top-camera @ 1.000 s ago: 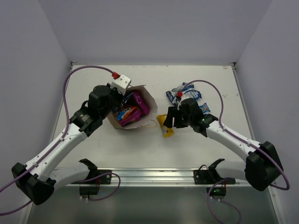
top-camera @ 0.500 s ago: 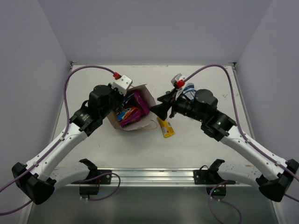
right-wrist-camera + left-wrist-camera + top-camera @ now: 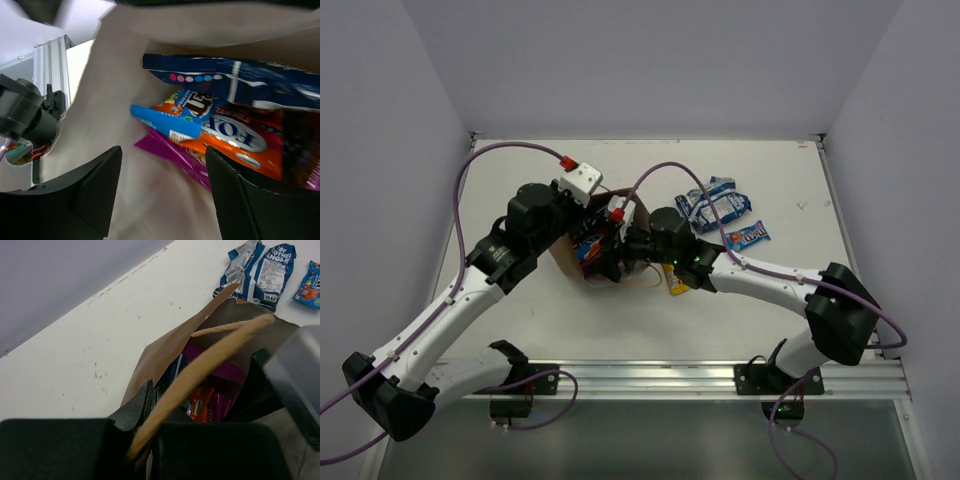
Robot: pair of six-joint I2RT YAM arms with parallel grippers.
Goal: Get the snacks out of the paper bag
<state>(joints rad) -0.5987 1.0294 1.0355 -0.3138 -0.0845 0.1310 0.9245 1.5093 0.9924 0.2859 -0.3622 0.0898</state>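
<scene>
The brown paper bag [image 3: 563, 262] stands upright mid-table, mouth upward. My left gripper [image 3: 151, 396] is shut on its rim, and the pale handle [image 3: 220, 347] arches over that wrist. My right gripper [image 3: 164, 155] stands open inside the bag's mouth, empty. Just ahead of it are snacks: a dark blue bag [image 3: 230, 75], a blue bar [image 3: 165, 122], an orange-red packet [image 3: 240, 142] and a magenta pouch [image 3: 175, 152]. On the table lie blue-white packets [image 3: 715, 203], a blue bar [image 3: 748, 236] and a yellow bar [image 3: 677, 282].
White walls close the table on three sides. A metal rail [image 3: 650, 375] with the arm bases runs along the near edge. Purple cables [image 3: 510, 147] loop above both arms. The right forearm [image 3: 760, 272] crosses over the yellow bar.
The right arm swung left from beside the yellow bar, and its open gripper has entered the bag's mouth. The left gripper has kept hold of the bag's rim.
</scene>
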